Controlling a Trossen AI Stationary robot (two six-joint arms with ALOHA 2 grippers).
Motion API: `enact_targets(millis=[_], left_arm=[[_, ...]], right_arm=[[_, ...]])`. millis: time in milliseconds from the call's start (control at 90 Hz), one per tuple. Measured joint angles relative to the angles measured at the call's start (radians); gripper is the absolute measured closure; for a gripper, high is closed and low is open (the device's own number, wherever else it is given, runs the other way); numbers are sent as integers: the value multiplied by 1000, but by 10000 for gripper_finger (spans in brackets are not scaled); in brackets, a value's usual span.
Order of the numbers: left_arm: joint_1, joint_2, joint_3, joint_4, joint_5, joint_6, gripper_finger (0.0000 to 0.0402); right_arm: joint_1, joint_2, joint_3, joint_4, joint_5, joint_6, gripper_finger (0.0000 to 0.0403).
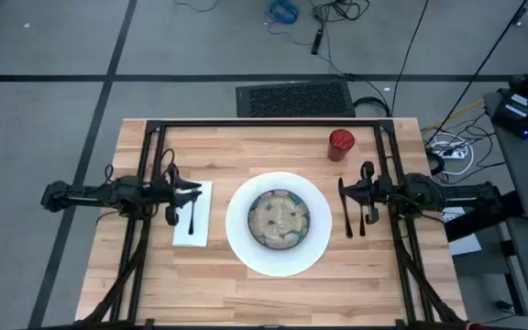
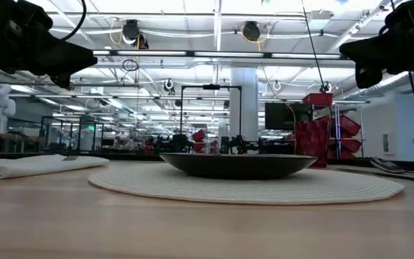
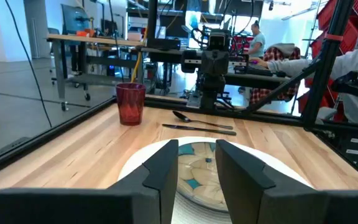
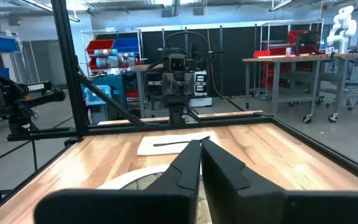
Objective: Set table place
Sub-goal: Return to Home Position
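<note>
Left pincer (image 3: 196, 149) slightly parted, empty; right pincer (image 4: 201, 144) closed, empty. Beige plate (image 1: 238, 225) likely heavy, brittle: grip rim.

It was a robotics lab in an open industrial hall: strip lights (image 2: 192, 34) overhead, workbenches (image 4: 291, 60), racks of red parts bins (image 4: 114, 45), a white robot arm (image 4: 342, 25) (standing at one bench), and cables (image 1: 333, 11) trailing over the grey floor (image 1: 44, 55) beyond the table (image 1: 246, 147)'s far edge.
</note>
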Motion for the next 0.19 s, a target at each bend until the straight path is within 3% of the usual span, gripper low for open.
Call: enact_targets(millis=[189], left_arm=[[0,0,0,0,0,0,308]], right_arm=[[0,0,0,0,0,0,403]])
